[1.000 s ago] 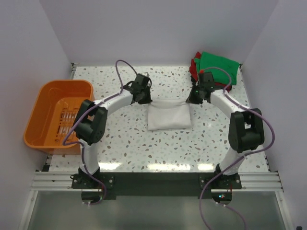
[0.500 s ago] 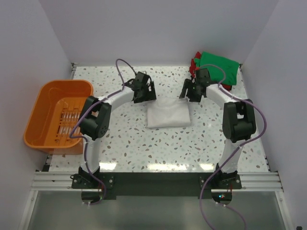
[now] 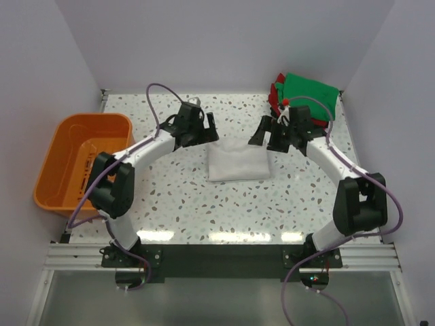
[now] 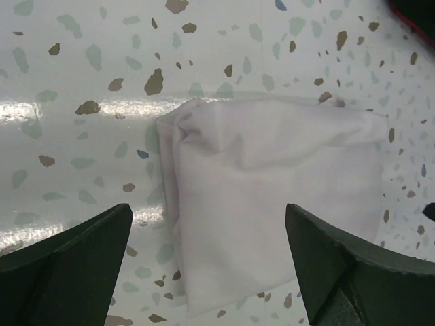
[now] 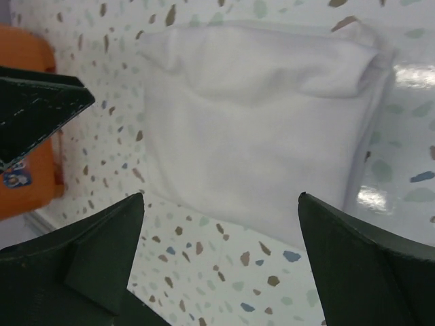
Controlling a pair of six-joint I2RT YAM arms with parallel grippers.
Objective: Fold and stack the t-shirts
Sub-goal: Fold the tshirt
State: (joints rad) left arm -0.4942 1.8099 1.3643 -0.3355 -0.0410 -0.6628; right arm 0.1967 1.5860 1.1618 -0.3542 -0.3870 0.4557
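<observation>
A folded off-white t-shirt [image 3: 239, 163] lies flat in the middle of the speckled table, with nothing holding it. My left gripper [image 3: 211, 129] hovers open just beyond its far left corner. My right gripper [image 3: 260, 134] hovers open over its far right corner. In the left wrist view the shirt [image 4: 272, 197] lies below the wide-open left gripper [image 4: 207, 217]. The right wrist view shows the shirt [image 5: 258, 122] beyond the wide-open right gripper [image 5: 221, 200]. A pile of green and red t-shirts [image 3: 307, 95] sits at the far right corner.
An orange plastic basket [image 3: 58, 139] stands at the table's left edge, with its side [image 5: 24, 183] showing in the right wrist view. White walls close in the table on three sides. A left finger [image 5: 41, 109] reaches into the right wrist view.
Both grippers have gone from shut to wide open and let go of the white shirt's far corners. Both have drawn back a little from the cloth.
</observation>
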